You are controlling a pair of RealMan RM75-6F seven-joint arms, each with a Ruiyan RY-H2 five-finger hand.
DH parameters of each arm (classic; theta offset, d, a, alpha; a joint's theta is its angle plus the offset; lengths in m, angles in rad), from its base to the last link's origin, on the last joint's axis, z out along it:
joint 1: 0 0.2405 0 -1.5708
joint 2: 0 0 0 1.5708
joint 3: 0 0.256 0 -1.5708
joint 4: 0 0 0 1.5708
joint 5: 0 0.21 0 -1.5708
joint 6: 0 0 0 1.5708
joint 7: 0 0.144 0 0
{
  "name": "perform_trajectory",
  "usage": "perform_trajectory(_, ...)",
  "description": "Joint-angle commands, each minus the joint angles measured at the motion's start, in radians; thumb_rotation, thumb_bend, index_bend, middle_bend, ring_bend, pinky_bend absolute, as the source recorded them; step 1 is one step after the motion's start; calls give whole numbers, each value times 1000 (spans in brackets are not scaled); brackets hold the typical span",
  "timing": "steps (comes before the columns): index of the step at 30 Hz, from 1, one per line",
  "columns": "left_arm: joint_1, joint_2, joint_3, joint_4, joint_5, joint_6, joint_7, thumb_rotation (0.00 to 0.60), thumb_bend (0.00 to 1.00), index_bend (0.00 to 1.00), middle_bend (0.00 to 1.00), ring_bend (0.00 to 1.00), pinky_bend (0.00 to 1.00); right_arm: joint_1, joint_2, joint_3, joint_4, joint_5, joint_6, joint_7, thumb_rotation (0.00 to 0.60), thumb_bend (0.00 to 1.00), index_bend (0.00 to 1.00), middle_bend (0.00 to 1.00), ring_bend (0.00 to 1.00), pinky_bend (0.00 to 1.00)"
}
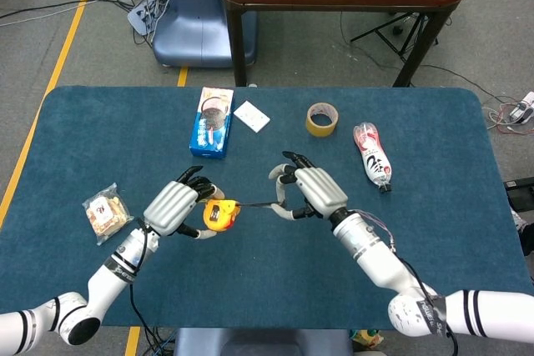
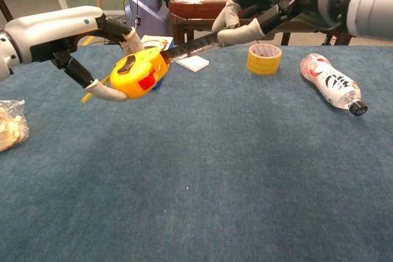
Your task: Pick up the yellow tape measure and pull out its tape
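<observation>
Above the blue table, near its front middle, the left hand holds the yellow tape measure off the cloth, fingers against the far side of the case and the thumb on its near side. From the chest view the case shows a black patch on its upper face and a red button on its side, and it sits tilted, with its mouth turned toward the other hand.

A short length of tape runs out of the case and rises to the right hand. That hand pinches the end of the tape between the thumb and a fingertip, while its other fingers stand loosely bent above. The two hands are apart, joined only by the stretched strip, which shows dark in both views.

Farther back on the table a blue snack box lies flat, with a small white card just beside it on the right. A roll of yellow tape lies flat to the right of the card, and a plastic bottle with a red and white label lies on its side near the roll, cap pointing toward the robot. Well off to the left, near the table edge, lies a clear bag of snacks.
</observation>
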Motion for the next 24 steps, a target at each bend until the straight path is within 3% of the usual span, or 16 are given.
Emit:
perform_trajectory(1,9,20,19,27,11,-17,-38,600,137,492,486,245,44,-40,84,2,-42,-34,-9,47,600,609,705,308,41,11)
perform_trajectory(13,35,66,76,146,84,-33,-207,600,137,488,486,244,44,-171,369,27,-147,-179,-40,264,600,609,705,309,40,11)
perform_trajectory(24,56,64,90,201,110,-10,-268,600,137,486,485,244,44,-244,501,38,-166,-272,-35,411,600,609,705,309,41,11)
